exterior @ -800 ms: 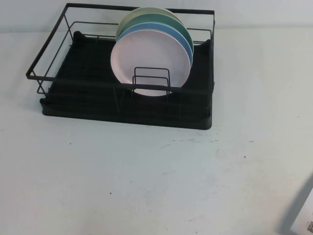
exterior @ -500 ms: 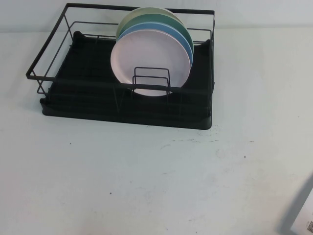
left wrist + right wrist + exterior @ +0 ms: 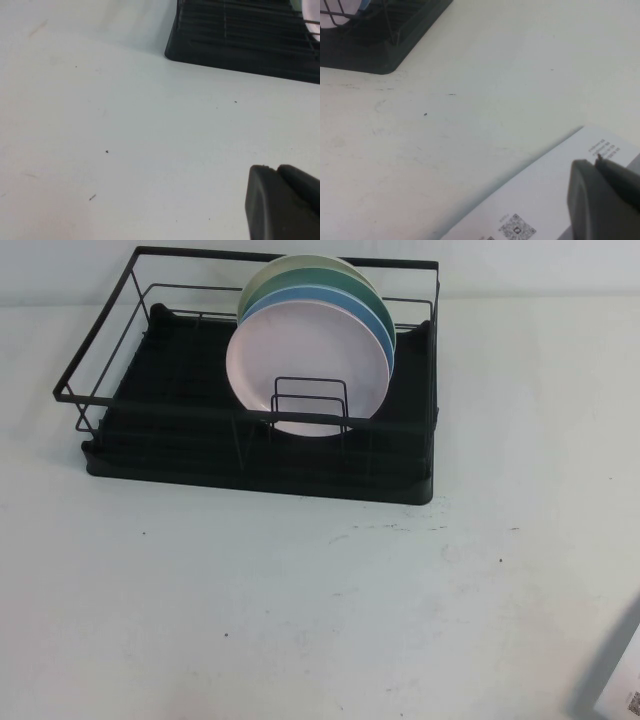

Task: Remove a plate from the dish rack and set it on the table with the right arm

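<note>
pink plate upright in the dish rack, both arms held back from it.

the plate (image 3: 305, 365) stands on edge at upper centre of the high view, foremost of a stack, with a light blue plate (image 3: 378, 332) and a green plate (image 3: 345, 282) behind it, inside the dish rack (image 3: 180, 430) on the table (image 3: 320, 600). the left gripper (image 3: 282, 202) and the right gripper (image 3: 605, 200) show only at the lower right corner of their wrist views, above the table and well apart from the rack; the right one is over a white printed sheet (image 3: 535, 200); how wide either stands cannot be told.

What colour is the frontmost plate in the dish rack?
Pale pink; the plate shows best in the high view, standing in the black dish rack.
</note>
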`<state>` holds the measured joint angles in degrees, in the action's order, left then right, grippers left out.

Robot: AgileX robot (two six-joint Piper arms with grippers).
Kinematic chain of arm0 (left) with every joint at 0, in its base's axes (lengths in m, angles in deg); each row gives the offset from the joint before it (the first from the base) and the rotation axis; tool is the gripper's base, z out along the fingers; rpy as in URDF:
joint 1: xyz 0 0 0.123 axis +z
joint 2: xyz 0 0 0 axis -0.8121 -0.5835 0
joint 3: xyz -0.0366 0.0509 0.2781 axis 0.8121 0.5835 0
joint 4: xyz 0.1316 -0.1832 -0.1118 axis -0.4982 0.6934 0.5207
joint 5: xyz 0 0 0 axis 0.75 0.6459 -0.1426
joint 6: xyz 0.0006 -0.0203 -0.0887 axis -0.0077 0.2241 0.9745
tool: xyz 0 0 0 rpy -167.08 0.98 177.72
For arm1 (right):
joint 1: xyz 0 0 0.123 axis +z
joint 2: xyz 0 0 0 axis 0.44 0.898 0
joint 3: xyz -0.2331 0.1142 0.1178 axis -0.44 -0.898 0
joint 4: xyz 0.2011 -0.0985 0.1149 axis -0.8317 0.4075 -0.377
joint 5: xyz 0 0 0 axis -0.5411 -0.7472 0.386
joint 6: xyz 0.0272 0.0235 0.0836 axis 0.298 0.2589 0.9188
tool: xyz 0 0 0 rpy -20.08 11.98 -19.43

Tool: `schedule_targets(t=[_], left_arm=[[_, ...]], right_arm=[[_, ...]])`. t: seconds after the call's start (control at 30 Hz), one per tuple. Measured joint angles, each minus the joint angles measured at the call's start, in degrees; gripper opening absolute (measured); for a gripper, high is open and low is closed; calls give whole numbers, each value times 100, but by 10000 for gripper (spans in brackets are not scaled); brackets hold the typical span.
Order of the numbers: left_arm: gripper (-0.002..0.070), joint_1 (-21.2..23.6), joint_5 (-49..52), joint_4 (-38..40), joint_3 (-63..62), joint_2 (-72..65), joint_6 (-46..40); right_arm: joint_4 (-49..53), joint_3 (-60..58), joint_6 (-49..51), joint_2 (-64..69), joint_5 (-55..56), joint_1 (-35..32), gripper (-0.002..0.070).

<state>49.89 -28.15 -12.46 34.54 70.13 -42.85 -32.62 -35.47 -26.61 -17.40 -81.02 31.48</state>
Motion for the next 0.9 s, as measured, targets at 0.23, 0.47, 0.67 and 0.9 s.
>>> schedule_targets(t=[0.23, 0.47, 0.67, 0.9], left_arm=[[-4, 0, 0, 0, 0, 0, 0], [-4, 0, 0, 0, 0, 0, 0], [-4, 0, 0, 0, 0, 0, 0], [-4, 0, 0, 0, 0, 0, 0]], right_arm=[[-27, 0, 0, 0, 0, 0, -18], [-1423, 0, 0, 0, 425, 0, -18], [-3727, 0, -60, 0, 1521, 0, -18], [-4501, 112, -224, 113, 1643, 0, -18]])
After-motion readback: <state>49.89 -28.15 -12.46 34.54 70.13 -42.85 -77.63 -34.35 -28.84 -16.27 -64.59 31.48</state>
